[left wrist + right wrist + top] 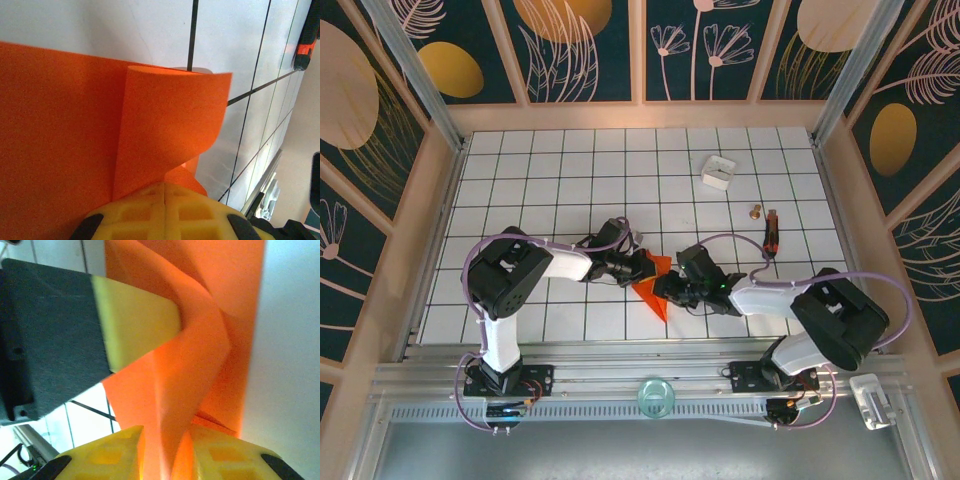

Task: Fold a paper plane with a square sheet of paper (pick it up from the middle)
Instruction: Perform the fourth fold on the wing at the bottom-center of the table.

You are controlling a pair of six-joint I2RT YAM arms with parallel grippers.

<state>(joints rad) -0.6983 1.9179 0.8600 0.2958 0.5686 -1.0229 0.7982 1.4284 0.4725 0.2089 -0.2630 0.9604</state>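
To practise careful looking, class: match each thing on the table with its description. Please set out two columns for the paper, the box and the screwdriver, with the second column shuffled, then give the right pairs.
Things
1. paper
2. box
3. screwdriver

Descriptions
A. red and black, on the right side of the table
B. orange and creased, in the near middle of the table
C. white, in the far right part of the table

Pairs: 1-B; 2-C; 3-A
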